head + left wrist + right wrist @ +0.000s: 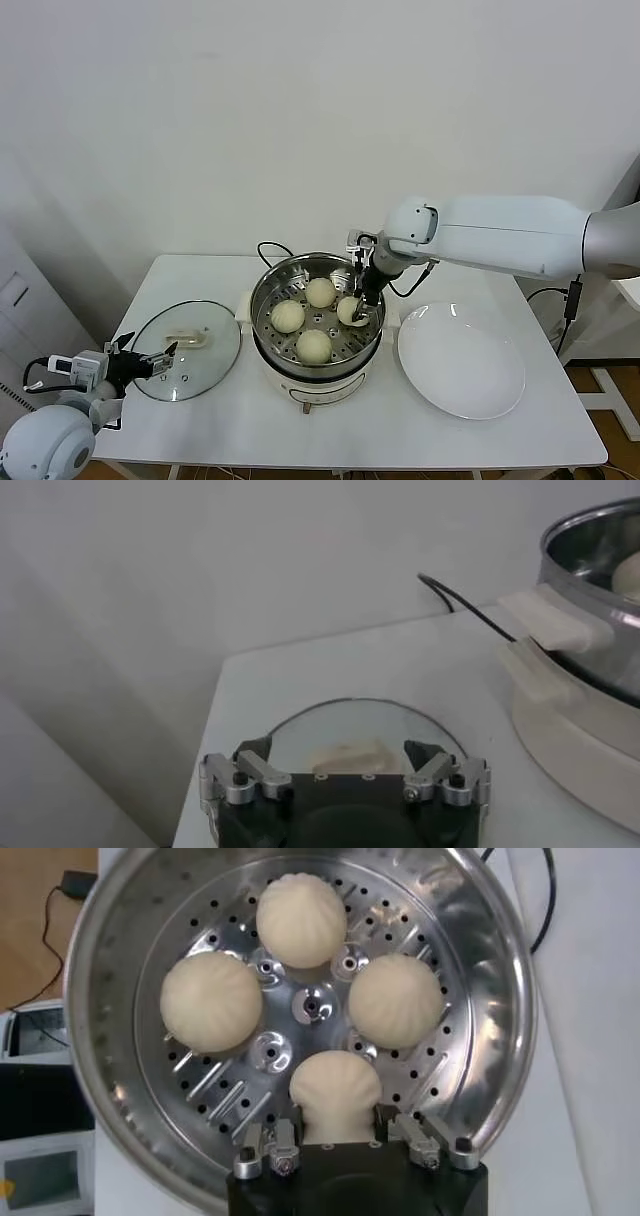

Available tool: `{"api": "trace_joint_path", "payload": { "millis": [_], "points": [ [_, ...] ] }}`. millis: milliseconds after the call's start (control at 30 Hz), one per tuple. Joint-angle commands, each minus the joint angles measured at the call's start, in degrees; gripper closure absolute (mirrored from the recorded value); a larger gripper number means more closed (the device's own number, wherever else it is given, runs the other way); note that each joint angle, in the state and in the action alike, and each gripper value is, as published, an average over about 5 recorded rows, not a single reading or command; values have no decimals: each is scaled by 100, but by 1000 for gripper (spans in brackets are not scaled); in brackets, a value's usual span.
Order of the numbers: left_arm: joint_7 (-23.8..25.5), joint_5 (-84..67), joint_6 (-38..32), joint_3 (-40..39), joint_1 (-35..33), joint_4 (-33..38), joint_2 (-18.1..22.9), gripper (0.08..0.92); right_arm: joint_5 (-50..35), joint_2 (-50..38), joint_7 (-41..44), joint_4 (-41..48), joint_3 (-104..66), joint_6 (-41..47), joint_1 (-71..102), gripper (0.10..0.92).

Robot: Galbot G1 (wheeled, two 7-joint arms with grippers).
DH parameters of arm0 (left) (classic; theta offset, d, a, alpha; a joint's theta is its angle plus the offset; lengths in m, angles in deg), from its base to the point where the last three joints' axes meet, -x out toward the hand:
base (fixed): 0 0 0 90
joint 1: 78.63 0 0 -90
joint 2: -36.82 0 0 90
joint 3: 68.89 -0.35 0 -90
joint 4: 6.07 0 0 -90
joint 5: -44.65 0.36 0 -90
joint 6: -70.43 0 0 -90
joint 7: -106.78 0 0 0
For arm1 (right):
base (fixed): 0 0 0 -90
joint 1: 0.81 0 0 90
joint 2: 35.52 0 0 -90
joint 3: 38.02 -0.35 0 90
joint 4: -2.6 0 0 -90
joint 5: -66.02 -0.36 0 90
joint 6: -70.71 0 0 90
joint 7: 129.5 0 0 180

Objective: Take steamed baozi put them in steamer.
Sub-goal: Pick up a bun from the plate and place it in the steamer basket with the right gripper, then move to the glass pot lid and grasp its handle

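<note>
A: Where do you see the steamed baozi [320, 292]?

B: You have all four inside the steamer [266, 296], lying on its perforated tray [230, 1093], at the centre of the head view, slightly below the middle. One sits toward the back, one at the left, one at the front, and the fourth bun [335, 1093] at the right side of the tray.

A: And the claw on that fourth one?

B: Your right gripper [358, 312] reaches down into the pot from the right of the frame, and its fingers [268, 1145] are clamped on either side of that bun. In the right wrist view the bun sits between the two fingers at the lower middle of the picture, touching the tray beneath it.

A: What is around the pot?

B: You see a white plate [480, 385] at the lower right of the head view, just beside the steamer. A glass lid [200, 360] lies flat at the lower left. Both rest on the white table [200, 275], and a black cord [268, 247] loops behind the pot.

A: The other arm?

B: Your left gripper [150, 361] hangs at the lower left edge, over the near rim of the lid, its fingers spread wide apart and holding nothing.
</note>
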Motion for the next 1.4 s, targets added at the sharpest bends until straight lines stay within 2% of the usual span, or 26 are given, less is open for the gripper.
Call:
{"api": "trace_joint_path", "payload": {
  "millis": [33, 267, 400, 500, 667, 800, 967, 1167, 1400],
  "points": [
    [-1, 0, 1, -7, 9, -3, 7, 177, -47, 82, -279, 32, -130, 52, 403, 563],
    [1, -2, -6, 10, -16, -4, 6, 177, -120, -104, -182, -24, -305, 41, 230, 381],
    [0, -4, -10, 20, -28, -6, 20, 177, -177, -474, -9, -128, -577, 19, -96, 265],
    [-1, -3, -14, 55, -66, -3, 47, 177, -177, -870, 101, -197, -833, -30, -315, 215],
    [-10, 27, -27, 159, -174, 9, 119, 177, -164, -1787, 40, -322, -1747, -228, 2, 203],
    [-14, 83, -27, 173, -158, 5, 138, 177, -129, -2739, -448, -432, -3022, -535, 995, 203],
    [18, 194, -95, 178, -94, -46, 126, 177, 154, -3461, -1469, -567, -6117, -1270, 3814, 203],
    [83, 315, -243, 198, -75, -84, 105, 177, 702, -3326, -2575, -803, -9263, -2359, 7035, 203],
    [178, 536, -418, 157, -121, -55, 38, 177, 1502, -2128, -2832, -1006, -12089, -3186, 9728, 203]
  ]
}}
